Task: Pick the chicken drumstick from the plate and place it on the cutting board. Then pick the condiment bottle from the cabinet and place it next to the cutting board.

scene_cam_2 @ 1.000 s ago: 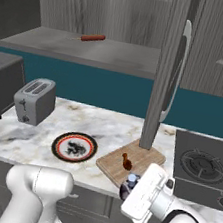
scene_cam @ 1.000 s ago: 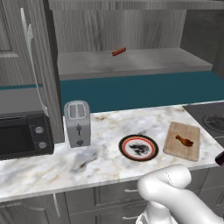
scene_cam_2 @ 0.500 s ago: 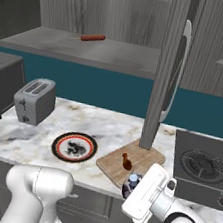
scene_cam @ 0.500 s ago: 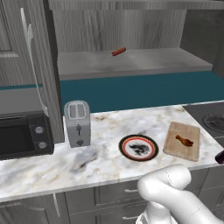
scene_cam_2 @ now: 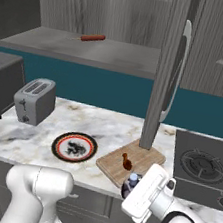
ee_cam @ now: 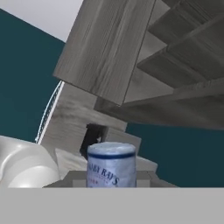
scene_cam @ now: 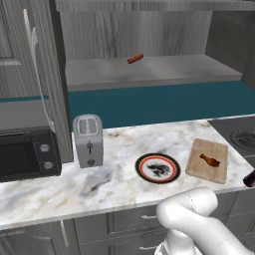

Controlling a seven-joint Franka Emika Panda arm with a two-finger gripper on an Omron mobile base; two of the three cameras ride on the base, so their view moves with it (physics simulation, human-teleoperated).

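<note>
You are facing a marble counter (scene_cam: 124, 149) with a teal wall behind it and the grey wood-grain cabinet (scene_cam: 149, 69) above, its door swung open. On the counter, from the left end: a black microwave (scene_cam: 25, 154), a silver toaster (scene_cam: 88, 140), the plate (scene_cam: 158, 168) near the front edge, and the cutting board (scene_cam: 207, 159) just right of the plate, short of the stove (scene_cam_2: 203, 168) at the right end. The chicken drumstick (scene_cam_2: 126, 161) lies on the cutting board, roughly at its middle. A thin red sausage-like stick (scene_cam_2: 91, 38) rests on the cabinet shelf.

Your gripper (scene_cam_2: 131, 186) sits low in front of the counter's front edge, below the near corner of the cutting board. The condiment bottle (scene_cam_2: 131, 181) is right at the gripper: in the right base view its blue-grey cap pokes out beside the white hand, and in the hand view the capped, labelled top (ee_cam: 111, 164) rises centrally at the bottom. The fingertips themselves are hidden, but the jaws appear clamped narrowly around the bottle. In the left base view a dark bit of the bottle (scene_cam: 249, 178) shows at the right edge, off the counter.
</note>
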